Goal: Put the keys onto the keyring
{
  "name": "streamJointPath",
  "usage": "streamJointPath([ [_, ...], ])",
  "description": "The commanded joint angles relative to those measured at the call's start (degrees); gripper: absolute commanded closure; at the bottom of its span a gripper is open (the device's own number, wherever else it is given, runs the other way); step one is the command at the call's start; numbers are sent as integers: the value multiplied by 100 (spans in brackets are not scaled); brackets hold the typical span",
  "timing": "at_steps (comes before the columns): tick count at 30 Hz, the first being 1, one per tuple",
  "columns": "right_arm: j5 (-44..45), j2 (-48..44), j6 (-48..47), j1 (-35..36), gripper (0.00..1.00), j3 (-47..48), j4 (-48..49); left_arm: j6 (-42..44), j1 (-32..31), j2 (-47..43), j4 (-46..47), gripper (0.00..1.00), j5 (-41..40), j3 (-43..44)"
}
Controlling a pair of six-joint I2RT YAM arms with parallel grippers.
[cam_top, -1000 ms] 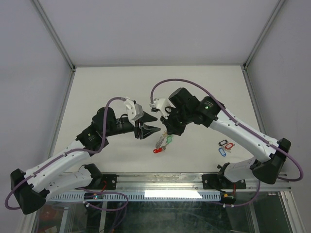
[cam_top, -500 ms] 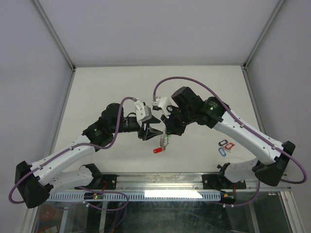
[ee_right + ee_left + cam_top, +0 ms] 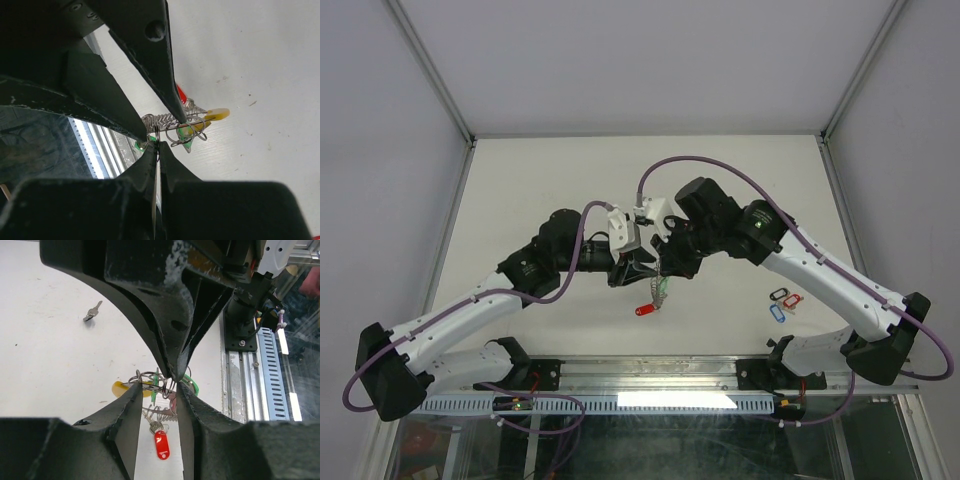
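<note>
1. Left side. The left gripper (image 3: 157, 390) has its jaws released, one finger on each side of the keyring (image 3: 148, 378). It grasps nothing.

2. Centre. The keyring hangs between the two grippers, above the table (image 3: 540, 190). The wrist views show it carrying a bunch of keys (image 3: 155, 417), with a yellow tag (image 3: 121, 388), a green tag (image 3: 191, 386) and a red tag (image 3: 161, 445). It cannot be told whether the red tag touches the table. Judgement: these three are already threaded, so that part of the task is complete.

3. Right of centre. The right gripper (image 3: 157, 147) has its jaws clenched on the wire of the keyring and bears its weight.

4. Right side. Loose tags (image 3: 782, 302), one blue, one red and one black, lie on the table well apart from the keyring, near the base of the right arm. The left wrist view also shows a bare key (image 3: 91, 312) lying alone on the table.

5. Status. Judgement: the task is partly done. The items on the table remain to be collected and threaded
</note>
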Motion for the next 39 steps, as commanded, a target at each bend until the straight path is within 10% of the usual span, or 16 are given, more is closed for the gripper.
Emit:
streamJointPath([
  [1, -168, -225, 88, 25, 100, 259, 347, 156, -72, 38, 83, 70, 145, 348],
  [30, 41, -345, 105, 22, 100, 206, 464, 266, -148, 103, -28, 94, 468, 440],
  [39, -7, -458, 46, 25, 100, 112, 626, 266, -149, 184, -20, 87, 653, 484],
])
